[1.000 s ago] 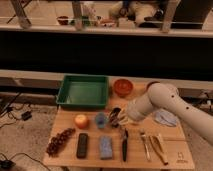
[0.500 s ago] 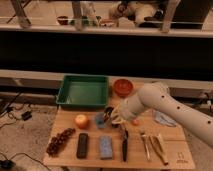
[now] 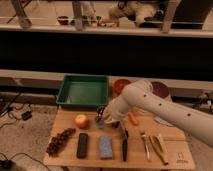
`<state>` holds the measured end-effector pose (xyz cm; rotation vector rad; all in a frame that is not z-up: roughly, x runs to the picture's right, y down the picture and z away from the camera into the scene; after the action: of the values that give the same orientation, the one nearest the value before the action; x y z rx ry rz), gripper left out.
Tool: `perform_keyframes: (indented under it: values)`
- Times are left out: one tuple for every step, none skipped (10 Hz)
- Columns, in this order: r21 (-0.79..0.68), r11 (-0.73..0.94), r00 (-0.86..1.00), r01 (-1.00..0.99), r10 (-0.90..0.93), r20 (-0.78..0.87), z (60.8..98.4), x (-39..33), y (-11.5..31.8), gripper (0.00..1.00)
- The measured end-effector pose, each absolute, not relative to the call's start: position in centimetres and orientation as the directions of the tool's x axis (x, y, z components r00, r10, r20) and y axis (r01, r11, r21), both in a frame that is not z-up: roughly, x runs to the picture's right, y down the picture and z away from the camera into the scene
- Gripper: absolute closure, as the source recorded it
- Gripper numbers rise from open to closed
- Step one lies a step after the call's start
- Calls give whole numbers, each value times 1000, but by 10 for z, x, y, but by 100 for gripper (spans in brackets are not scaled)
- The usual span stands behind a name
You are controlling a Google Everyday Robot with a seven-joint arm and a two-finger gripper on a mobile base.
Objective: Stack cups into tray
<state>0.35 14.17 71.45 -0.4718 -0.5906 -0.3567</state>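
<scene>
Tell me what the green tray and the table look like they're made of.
The green tray looks like moulded plastic: one even colour, smooth raised walls. The table looks like light wood, matte tan, probably. The end effector, shut, sits by the light blue cup in front of the tray.

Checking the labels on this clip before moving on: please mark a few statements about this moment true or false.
1. A cup already sits inside the tray. False: no cup shows in it.
2. The gripper is down at the light blue cup, over the wooden table. True.
3. The gripper hangs above the tray. False: it is in front of the tray, low over the table.
4. An orange bowl stands beside the tray. True.
5. The blue sponge lies in the tray. False: it lies near the table's front edge, beside the knife.
</scene>
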Motion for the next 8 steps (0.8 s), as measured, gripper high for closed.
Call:
perform_keyframes:
  values:
    - [-316,829,776,462,-204,597,720,-1,142,100]
    - [-313,823,774,474,-220,594,724,-6,141,100]
    - [-309,816,770,488,-237,592,728,-13,140,100]
    - [-307,813,772,495,-249,584,731,-13,138,100]
    - [-308,810,777,498,-259,573,735,-11,137,100]
    - [-312,807,781,501,-266,565,738,-9,137,100]
    - [-314,804,783,504,-273,559,740,-8,138,100]
    - [-318,800,785,510,-280,553,743,-6,140,100]
